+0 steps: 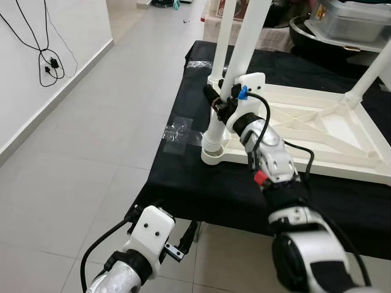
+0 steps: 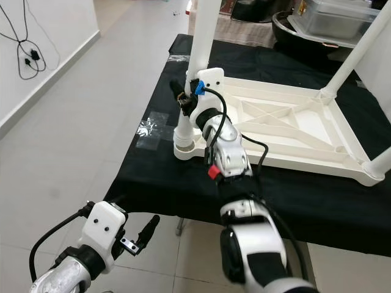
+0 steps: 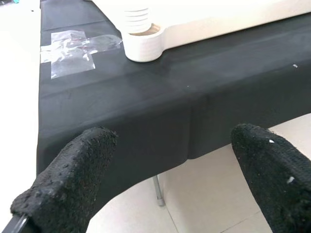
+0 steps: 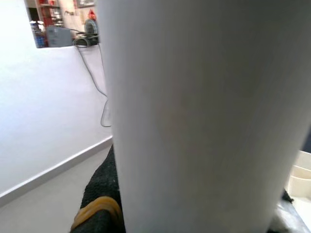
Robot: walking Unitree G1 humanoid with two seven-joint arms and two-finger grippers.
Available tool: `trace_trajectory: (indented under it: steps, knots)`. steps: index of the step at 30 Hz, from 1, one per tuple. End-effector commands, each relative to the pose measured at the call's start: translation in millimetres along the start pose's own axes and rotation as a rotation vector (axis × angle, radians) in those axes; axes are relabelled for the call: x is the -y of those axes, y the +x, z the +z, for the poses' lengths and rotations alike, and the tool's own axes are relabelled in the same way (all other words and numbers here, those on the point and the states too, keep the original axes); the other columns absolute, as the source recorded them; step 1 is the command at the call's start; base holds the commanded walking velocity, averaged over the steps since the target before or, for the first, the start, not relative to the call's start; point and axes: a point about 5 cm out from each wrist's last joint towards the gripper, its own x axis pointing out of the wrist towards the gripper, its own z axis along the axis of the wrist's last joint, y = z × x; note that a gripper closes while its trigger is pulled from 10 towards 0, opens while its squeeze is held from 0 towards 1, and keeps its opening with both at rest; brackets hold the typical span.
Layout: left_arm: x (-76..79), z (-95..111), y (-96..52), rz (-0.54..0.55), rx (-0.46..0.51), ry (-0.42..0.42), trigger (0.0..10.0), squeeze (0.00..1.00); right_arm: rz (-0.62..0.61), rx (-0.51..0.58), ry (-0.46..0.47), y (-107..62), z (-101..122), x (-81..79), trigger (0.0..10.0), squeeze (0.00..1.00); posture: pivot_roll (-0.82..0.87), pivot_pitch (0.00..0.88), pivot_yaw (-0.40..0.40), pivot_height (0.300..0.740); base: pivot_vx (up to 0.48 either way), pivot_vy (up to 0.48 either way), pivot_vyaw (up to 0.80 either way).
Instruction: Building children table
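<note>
Right claw [image 1: 215, 102] pinching white leg [image 1: 231, 73], upright in 7 o'clock corner socket of upturned tabletop [image 1: 317, 131] on black counter [image 1: 183, 183]. Left claw [image 1: 183, 241] spread, idle beside counter edge, farther off.

tabletop [image 1: 317, 131]: smooth white plastic, semi-gloss | table cover [image 1: 183, 177]: matt blk cloth | floor [image 1: 91, 152]: glossy tile

No text, label, brand, number or sign can be read anywhere in these views.
</note>
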Motion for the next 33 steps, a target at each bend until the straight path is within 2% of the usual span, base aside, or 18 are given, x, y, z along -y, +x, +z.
trace_trajectory:
  steps: [1, 5, 9, 12, 16, 20, 24, 26, 29, 33]
  knots:
    - [3.2, -2.4, -1.6, -0.001, -0.018, -0.009, 10.0, 0.00, 0.011, -0.086, 0.060, -5.5, -23.6, 2.4, 0.0, 0.00, 0.15, 0.141, -0.147, 0.740, 0.000, 0.000, 0.00]
    - [4.2, -2.4, -2.6, -0.002, -0.019, -0.010, 10.0, 0.00, 0.061, -0.077, 0.088, -4.5, -17.4, 10.3, 0.0, 0.00, 0.15, 0.139, -0.149, 0.740, 0.000, 0.000, 0.00]
    - [4.7, -2.3, -3.5, -0.005, -0.020, -0.011, 10.0, 0.00, 0.090, -0.104, 0.072, -6.3, -18.0, 17.7, 0.0, 0.00, 0.15, 0.140, -0.149, 0.740, 0.000, 0.000, 0.00]
    - [6.4, -1.8, -7.5, -0.007, -0.024, -0.012, 10.0, 0.00, 0.132, -0.137, 0.056, -9.7, -16.0, 30.0, 0.0, 0.00, 0.17, 0.140, -0.153, 0.740, 0.000, 0.000, 0.00]
    - [6.9, -1.7, -10.0, -0.008, -0.027, -0.011, 10.0, 0.00, 0.149, -0.144, 0.053, -10.4, -14.0, 34.1, 0.0, 0.00, 0.17, 0.142, -0.151, 0.740, 0.000, 0.000, 0.00]
    - [7.3, -1.6, -12.2, -0.012, -0.030, -0.011, 10.0, 0.00, 0.192, -0.151, 0.076, -10.9, -13.9, 33.8, 0.0, 0.00, 0.18, 0.146, -0.148, 0.740, 0.000, 0.000, 0.00]
    - [7.6, -0.8, -16.7, -0.019, -0.038, -0.009, 10.0, 0.00, 0.328, -0.164, 0.109, -13.9, -16.3, 27.8, 0.0, 0.00, 0.19, 0.156, -0.143, 0.740, 0.000, 0.000, 0.00]
    - [7.6, -0.8, -16.7, -0.019, -0.038, -0.009, 10.0, 0.00, 0.328, -0.164, 0.109, -13.9, -16.3, 27.8, 0.0, 0.00, 0.19, 0.156, -0.143, 0.740, 0.000, 0.000, 0.00]
    - [7.8, 0.2, -20.8, -0.026, -0.045, -0.005, 10.0, 0.00, 0.509, -0.230, 0.083, -21.3, -28.3, 17.5, 0.0, 0.00, 0.20, 0.171, -0.137, 0.740, 0.000, 0.000, 0.00]
    - [7.8, 0.8, -24.9, -0.028, -0.055, -0.002, 10.0, 0.00, 0.523, -0.242, 0.040, -21.2, -31.6, 15.3, 0.0, 0.00, 0.20, 0.185, -0.132, 0.740, 0.000, 0.000, 0.00]
